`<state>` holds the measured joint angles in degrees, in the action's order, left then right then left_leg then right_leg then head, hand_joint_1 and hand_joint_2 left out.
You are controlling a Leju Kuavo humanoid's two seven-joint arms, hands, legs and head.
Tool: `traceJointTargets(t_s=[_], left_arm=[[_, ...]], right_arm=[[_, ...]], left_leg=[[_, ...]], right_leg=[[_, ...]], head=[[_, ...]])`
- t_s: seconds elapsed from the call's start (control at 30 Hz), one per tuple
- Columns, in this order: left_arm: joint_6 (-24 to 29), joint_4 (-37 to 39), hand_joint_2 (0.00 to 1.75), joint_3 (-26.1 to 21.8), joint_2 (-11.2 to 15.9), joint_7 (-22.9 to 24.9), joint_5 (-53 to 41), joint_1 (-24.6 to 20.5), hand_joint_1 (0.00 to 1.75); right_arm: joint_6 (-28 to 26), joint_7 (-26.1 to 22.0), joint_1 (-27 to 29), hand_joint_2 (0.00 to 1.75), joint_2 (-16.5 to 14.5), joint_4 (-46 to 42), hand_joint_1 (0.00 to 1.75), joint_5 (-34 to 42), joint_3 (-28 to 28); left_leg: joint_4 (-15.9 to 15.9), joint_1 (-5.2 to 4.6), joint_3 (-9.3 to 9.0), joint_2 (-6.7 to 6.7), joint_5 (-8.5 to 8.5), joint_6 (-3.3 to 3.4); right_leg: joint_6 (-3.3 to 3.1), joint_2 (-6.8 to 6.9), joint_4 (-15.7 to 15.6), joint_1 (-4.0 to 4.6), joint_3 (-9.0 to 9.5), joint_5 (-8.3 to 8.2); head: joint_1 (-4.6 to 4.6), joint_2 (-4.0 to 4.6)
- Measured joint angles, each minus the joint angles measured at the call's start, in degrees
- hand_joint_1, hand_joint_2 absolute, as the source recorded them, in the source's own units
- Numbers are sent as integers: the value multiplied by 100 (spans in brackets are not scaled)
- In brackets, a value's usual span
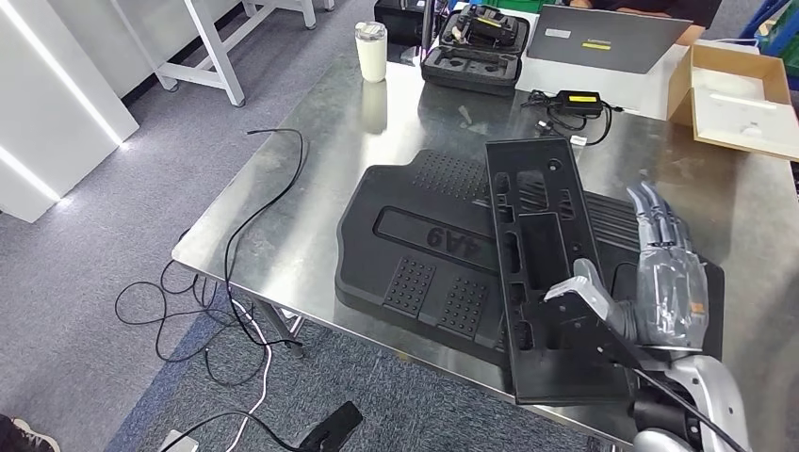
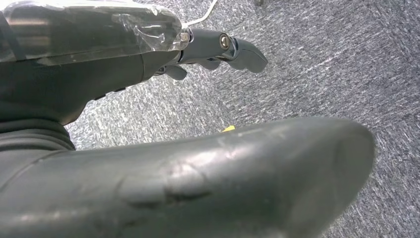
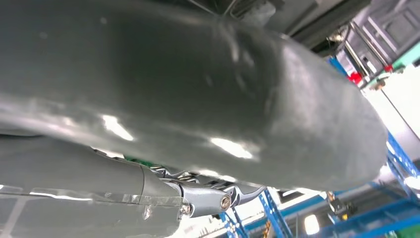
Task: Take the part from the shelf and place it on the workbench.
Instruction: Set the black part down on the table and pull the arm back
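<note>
Scanning from the left of the head view, you see loose black cables trailing off the table edge to the carpet, then a white tumbler standing well back. Your left hand hangs over grey carpet in the left wrist view, its dark fingers slightly curled with nothing in them, so it plays no part here.

Moving right, a broad black moulded panel lies flat on the steel. Across it rests the part, a long black slotted tray whose long axis runs from the far middle of the table back toward you, its near end overhanging the table edge. Behind it sit an open tool case, a laptop, a power adapter and a cardboard box.

Your right hand is the one that matters. Its thumb lies on the part's near right corner while the fingers stretch straight out beside the part's right edge, parallel to that long axis. They look extended rather than wrapped, yet the thumb is on the part, so you cannot tell whether the hold is released. The part lies just left of the fingers; any withdrawal should go right and back.
</note>
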<state>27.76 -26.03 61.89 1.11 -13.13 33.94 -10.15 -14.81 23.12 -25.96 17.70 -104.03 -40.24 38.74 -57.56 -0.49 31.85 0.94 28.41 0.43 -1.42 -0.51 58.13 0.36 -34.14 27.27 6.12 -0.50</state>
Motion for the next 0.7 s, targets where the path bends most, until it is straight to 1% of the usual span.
traceJointTargets(t_s=[0.1, 0.17, 0.3, 0.7], left_arm=[[2, 0, 0, 1, 0, 13, -25, -13, 0], [4, 0, 0, 1, 0, 15, -32, -20, 0], [3, 0, 0, 2, 0, 17, -45, -23, 0], [-107, 2, 0, 5, 0, -9, -82, -65, 0]], right_arm=[[-222, -35, 82, 0, 14, -56, 0, -55, -25], [-268, -44, 111, 0, 25, -81, 0, -72, -38], [-309, -55, 140, 175, 39, -119, 0, -81, -65], [-654, -283, 167, 175, 92, -308, 0, 48, -149]], left_leg=[[0, 0, 0, -1, 0, 0], [0, 0, 0, -2, 0, 0], [0, 0, -1, -2, 0, 0], [0, 0, -5, -2, 0, 0]], right_leg=[[0, -2, 0, 0, 0, 0], [0, -3, 0, 0, 0, 0], [0, -3, 0, 0, 1, 0], [0, -3, 0, 0, 4, 0]], head=[[0, 0], [0, 0], [-1, 0], [-1, 0]])
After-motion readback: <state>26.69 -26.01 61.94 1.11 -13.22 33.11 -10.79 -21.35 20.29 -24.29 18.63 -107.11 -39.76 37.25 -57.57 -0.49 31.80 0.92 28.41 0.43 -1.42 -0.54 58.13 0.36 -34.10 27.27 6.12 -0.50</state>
